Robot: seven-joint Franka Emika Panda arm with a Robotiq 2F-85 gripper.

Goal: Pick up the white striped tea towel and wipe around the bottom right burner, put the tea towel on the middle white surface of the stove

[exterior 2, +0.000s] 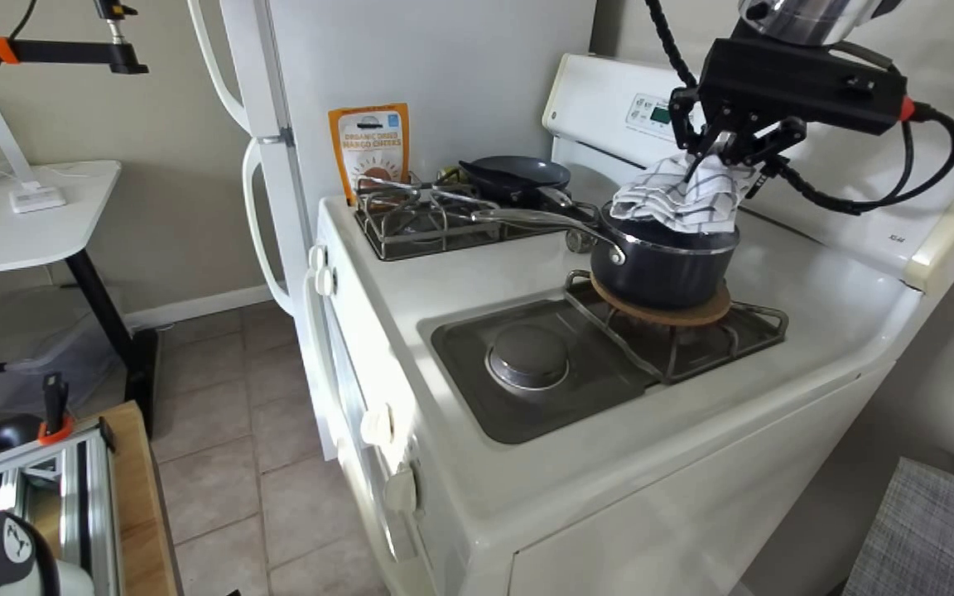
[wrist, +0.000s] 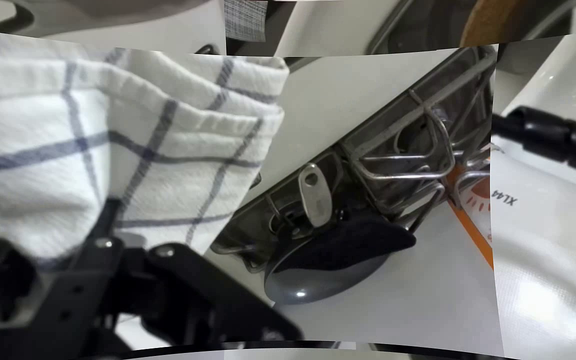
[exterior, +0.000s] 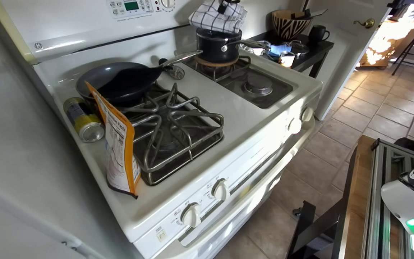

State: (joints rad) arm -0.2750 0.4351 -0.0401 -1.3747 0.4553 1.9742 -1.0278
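Note:
The white tea towel with dark stripes (exterior: 216,19) (exterior 2: 684,199) hangs bunched from my gripper (exterior 2: 721,153) over the black saucepan at the stove's back right. Its lower folds overlap the pan's rim; I cannot tell whether they touch it. The towel (wrist: 168,145) fills the left of the wrist view. My gripper's black fingers (wrist: 110,215) are shut on the cloth, their tips partly hidden in it. The bottom right burner (exterior: 258,86) (exterior 2: 528,356) is uncovered, with no grate over it. The middle white surface (exterior: 234,108) (exterior 2: 452,281) lies between the two burner sides.
The saucepan (exterior: 214,50) (exterior 2: 659,269) stands on a brown disc, its handle pointing over the stove. A frying pan (exterior: 102,77) (exterior 2: 543,171) sits at the back left. An orange bag (exterior: 119,151) (exterior 2: 369,149), a can (exterior: 84,120) and a grinder (exterior: 175,72) stand or lie nearby.

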